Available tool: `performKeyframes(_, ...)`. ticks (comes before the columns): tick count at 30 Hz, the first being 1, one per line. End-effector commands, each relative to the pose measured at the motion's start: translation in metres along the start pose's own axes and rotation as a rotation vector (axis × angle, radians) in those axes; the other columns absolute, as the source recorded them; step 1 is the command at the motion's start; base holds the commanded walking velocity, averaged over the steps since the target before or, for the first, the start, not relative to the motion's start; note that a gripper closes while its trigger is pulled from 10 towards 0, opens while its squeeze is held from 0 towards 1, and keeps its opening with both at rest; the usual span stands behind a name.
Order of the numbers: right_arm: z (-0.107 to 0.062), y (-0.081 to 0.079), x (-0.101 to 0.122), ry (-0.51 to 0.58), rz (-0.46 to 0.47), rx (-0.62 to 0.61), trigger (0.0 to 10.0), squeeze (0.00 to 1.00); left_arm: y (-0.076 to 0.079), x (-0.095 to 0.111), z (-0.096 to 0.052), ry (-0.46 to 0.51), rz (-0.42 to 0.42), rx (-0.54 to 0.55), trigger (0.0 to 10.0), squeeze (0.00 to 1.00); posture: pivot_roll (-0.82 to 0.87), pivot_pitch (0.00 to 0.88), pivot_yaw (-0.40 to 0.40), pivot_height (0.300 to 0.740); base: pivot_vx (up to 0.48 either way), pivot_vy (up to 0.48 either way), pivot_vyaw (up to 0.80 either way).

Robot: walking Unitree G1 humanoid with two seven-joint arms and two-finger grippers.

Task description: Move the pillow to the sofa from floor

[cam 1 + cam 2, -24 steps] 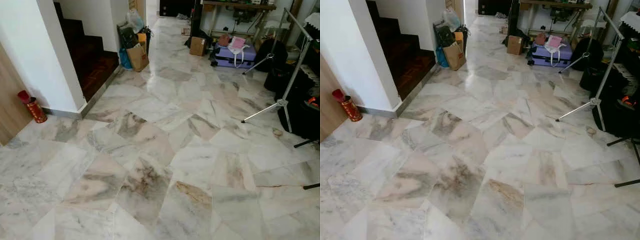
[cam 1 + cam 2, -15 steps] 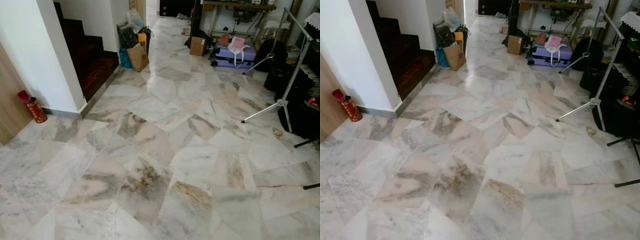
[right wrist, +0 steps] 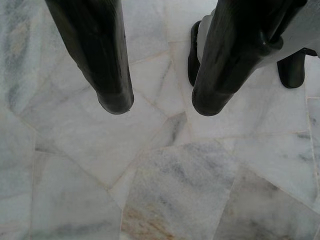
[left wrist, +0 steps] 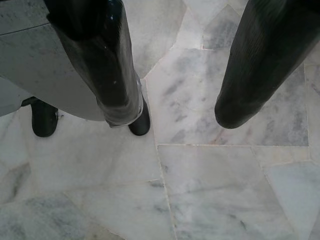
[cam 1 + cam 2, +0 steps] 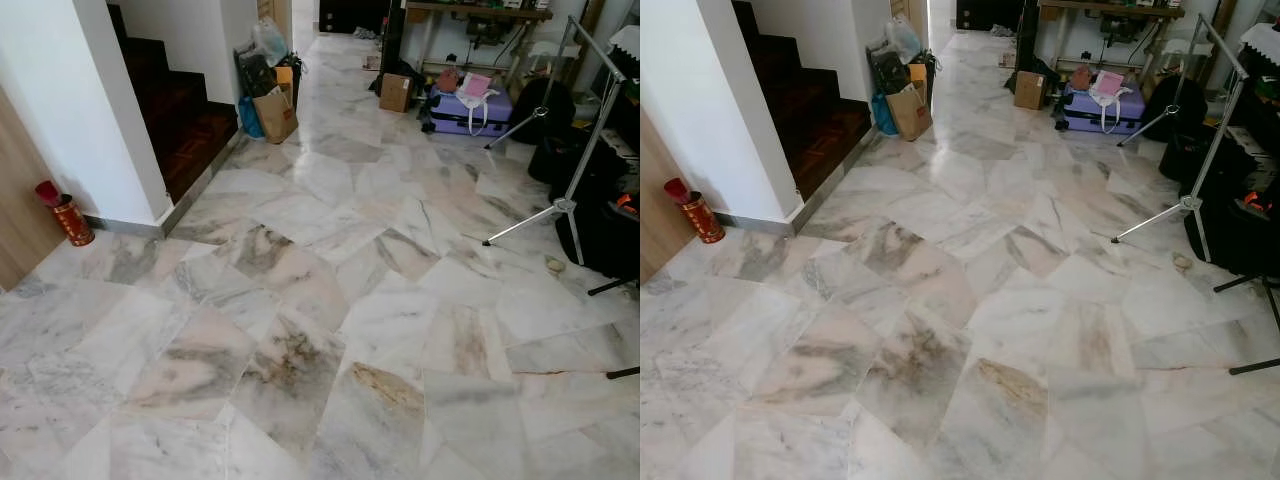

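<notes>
A wide stretch of polished marble floor [image 5: 330, 300] is seen from the robot's head, tiled in irregular grey, white and pinkish slabs. On the far left, dark wooden stairs [image 5: 180, 110] rise behind a white wall, with paper bags [image 5: 272, 112] heaped at their foot. A small red canister [image 5: 68, 215] stands at the near left by a wooden panel. On the far right lie a purple suitcase [image 5: 465, 110] and a cardboard box [image 5: 396, 92], and nearer on the right a metal tripod stand [image 5: 575, 190] leans beside black bags.

The pillow and the sofa cannot be found among these things — their places cannot be told, so they likely have to be searched for first.

The left gripper [image 4: 175, 107] is held pointing down at bare tiles, its fingers spread apart and holding nothing; the right gripper [image 3: 160, 102] is likewise parted and empty above the floor.

A pillow is judged to be light, soft and yielding — a pinch at a corner or along an edge seam would probably hold best.
</notes>
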State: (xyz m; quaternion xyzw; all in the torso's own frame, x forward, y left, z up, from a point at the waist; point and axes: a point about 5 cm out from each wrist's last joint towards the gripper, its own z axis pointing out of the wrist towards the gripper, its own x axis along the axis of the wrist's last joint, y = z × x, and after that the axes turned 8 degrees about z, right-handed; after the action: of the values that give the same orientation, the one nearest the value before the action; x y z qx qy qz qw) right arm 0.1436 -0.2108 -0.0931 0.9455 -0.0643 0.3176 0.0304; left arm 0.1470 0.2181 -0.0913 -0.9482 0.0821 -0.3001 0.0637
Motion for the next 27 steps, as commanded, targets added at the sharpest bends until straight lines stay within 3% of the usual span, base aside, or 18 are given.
performKeyframes(1, 0.0, 0.0213, 0.0, -0.018, 0.558, -0.121, 10.0, 0.0, -0.0165, 0.0365, 0.0093, -0.029, 0.138, -0.09, 10.0, 0.0, -0.11, 0.043, 0.064, 0.74, 0.0, 0.0, 0.0)
performKeyframes(4, -0.0003, 0.0206, -0.0011, -0.025, 0.522, -0.113, 10.0, 0.0, -0.0169, 0.0357, 0.0092, -0.031, 0.158, -0.078, 10.0, 0.0, -0.11, 0.042, 0.062, 0.74, 0.0, 0.0, 0.0)
performKeyframes(27, -0.0003, 0.0206, -0.0011, -0.025, 0.522, -0.113, 10.0, 0.0, -0.0169, 0.0357, 0.0092, -0.031, 0.158, -0.078, 10.0, 0.0, -0.11, 0.042, 0.062, 0.74, 0.0, 0.0, 0.0)
